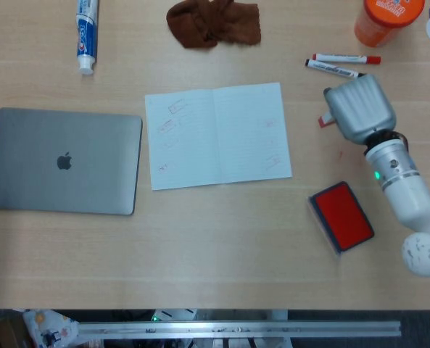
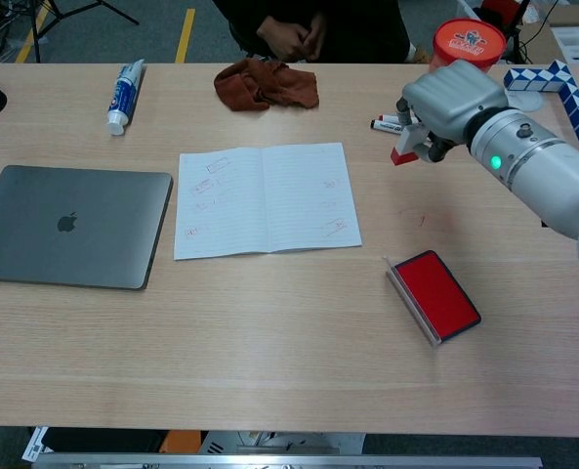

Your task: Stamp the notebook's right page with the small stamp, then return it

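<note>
The open notebook (image 1: 216, 133) (image 2: 266, 198) lies mid-table, with faint red stamp marks on both pages. My right hand (image 1: 357, 109) (image 2: 448, 101) hangs above the table to the right of the notebook, near the markers. It grips the small stamp (image 1: 325, 120) (image 2: 403, 150), whose red base sticks out on the hand's left side. The red ink pad (image 1: 341, 217) (image 2: 434, 295) sits open below the hand, toward the table's front right. My left hand shows in neither view.
A shut grey laptop (image 1: 64, 161) (image 2: 67, 226) lies at the left. Along the back are a toothpaste tube (image 1: 86, 35), a brown cloth (image 1: 213, 22), two markers (image 1: 341, 64) and an orange tub (image 2: 464, 63). A blue-white snake puzzle (image 2: 559, 89) sits far right.
</note>
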`<state>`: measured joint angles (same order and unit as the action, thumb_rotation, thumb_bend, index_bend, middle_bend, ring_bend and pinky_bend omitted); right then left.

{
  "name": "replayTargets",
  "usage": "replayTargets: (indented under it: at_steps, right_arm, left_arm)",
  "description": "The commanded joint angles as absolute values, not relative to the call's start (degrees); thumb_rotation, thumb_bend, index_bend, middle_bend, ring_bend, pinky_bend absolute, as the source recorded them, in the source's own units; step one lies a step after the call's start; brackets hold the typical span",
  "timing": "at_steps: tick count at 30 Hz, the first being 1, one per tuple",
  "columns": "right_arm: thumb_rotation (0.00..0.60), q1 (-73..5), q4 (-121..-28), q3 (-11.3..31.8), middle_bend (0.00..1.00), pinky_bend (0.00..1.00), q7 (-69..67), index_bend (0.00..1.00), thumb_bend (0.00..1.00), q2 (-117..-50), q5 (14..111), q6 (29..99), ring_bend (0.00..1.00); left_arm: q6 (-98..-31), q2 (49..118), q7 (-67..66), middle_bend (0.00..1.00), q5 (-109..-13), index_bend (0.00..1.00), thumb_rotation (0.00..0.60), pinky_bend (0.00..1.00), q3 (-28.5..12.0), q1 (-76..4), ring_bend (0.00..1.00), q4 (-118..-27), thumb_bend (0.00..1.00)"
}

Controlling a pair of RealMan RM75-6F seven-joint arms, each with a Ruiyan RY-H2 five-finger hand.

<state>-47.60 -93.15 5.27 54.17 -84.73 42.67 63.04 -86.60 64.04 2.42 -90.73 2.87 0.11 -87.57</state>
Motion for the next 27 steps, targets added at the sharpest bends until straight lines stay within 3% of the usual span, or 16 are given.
replayTargets:
  at_steps: [1,10,15,27]
  right_arm:
    - [0.6,-45.51,-90.0,3.08,0.71,0.55,50.31,0.92,0.65,-84.69,45.09,61.63,0.61]
    - [0.6,-43.46,-79.72,1.24,0.68,0.55,45.61,0.89,0.5,-89.44,47.18,58.71,0.59]
    - [0.6,-43.14,-75.49,0.98,0.66,0.55,45.22,0.87,0.47,-92.26,47.26,57.15,0.58]
    - [0.6,-42.56,-73.26,1.17,0.59,0.55,46.23,0.73,0.32,-94.8,47.81,56.2,0.53]
  left_arm:
    - [-86.52,64.11,2.19,0.0,-90.96,0.0,0.6,0.13,2.9,-0.05,0.1,-87.71,0.28]
    - [-86.04,64.37,1.9,0.0,-90.8,0.0,0.6,0.13,3.08,-0.18,0.1,-87.64,0.28]
    - [-85.85,64.54,1.97,0.0,-90.72,0.0,0.6,0.13,3.15,-0.23,0.1,-87.42,0.28]
    - [-85.72,64.8,2.78,0.0,-90.43,0.0,0.6,0.13,3.21,-0.2,0.1,-86.54,0.28]
